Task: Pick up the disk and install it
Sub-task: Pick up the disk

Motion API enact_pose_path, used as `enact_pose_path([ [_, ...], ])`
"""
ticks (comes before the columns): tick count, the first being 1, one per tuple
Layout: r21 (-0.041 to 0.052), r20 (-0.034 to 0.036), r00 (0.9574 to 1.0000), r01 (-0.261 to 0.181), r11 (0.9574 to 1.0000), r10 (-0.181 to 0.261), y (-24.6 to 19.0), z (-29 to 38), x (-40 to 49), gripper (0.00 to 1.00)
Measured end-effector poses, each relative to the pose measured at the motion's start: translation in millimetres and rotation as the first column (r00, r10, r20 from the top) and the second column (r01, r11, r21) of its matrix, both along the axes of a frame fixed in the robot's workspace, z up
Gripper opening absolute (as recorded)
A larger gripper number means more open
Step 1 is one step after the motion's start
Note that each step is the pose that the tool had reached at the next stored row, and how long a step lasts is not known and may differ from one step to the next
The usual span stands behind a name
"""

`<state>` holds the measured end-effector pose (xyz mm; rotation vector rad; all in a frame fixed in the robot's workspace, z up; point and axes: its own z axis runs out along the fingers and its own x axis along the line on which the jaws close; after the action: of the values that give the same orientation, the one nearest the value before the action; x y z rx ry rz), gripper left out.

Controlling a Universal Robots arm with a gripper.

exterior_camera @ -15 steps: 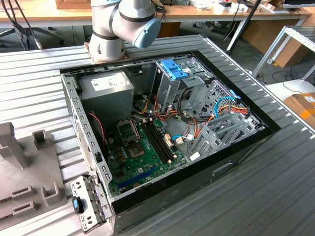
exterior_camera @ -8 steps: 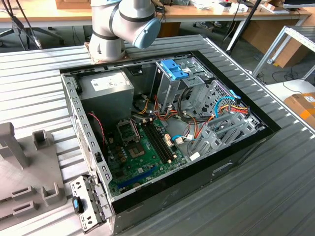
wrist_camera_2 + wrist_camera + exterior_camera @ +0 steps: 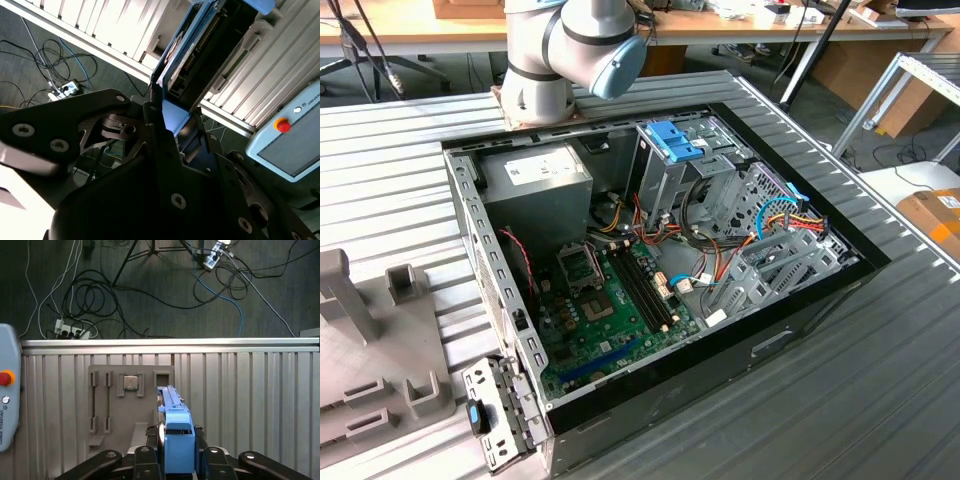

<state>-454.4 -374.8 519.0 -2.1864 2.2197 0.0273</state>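
The gripper (image 3: 176, 452) has its jaws clamped on the disk (image 3: 175, 432), black fingers (image 3: 146, 460) pressed against either side of the bright blue carrier frame. In the second wrist view the gripper (image 3: 172, 127) has that grip at one end of the disk (image 3: 205, 40), and the rest of the drive sticks out beyond the jaws, its dark circuit-board side showing. In the first wrist view the disk is seen edge-on, with the ribbed metal desk (image 3: 250, 390) and a grey fixture plate (image 3: 125, 410) behind it. That plate has a small square chip (image 3: 131, 383) seated in it. A pendant with a red button (image 3: 5, 378) lies at the edge of the desk, and cables (image 3: 100, 295) trail over the floor beyond. In the exterior view, the arm (image 3: 565, 45) rises from its base at the far end of the open computer case (image 3: 660, 270). The tall drive cage (image 3: 665, 185) inside the case has a blue latch (image 3: 674, 140) on top.
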Motion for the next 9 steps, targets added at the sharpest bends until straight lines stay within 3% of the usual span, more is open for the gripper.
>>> enact_pose_path([
  [2,-0.0002,-0.0002,1.0000,0.000,1.0000,0.000,0.0,7.2,0.1,0.36],
  [9,-0.0001,-0.0001,1.0000,0.000,1.0000,0.000,0.0,7.4,0.1,0.36],
])
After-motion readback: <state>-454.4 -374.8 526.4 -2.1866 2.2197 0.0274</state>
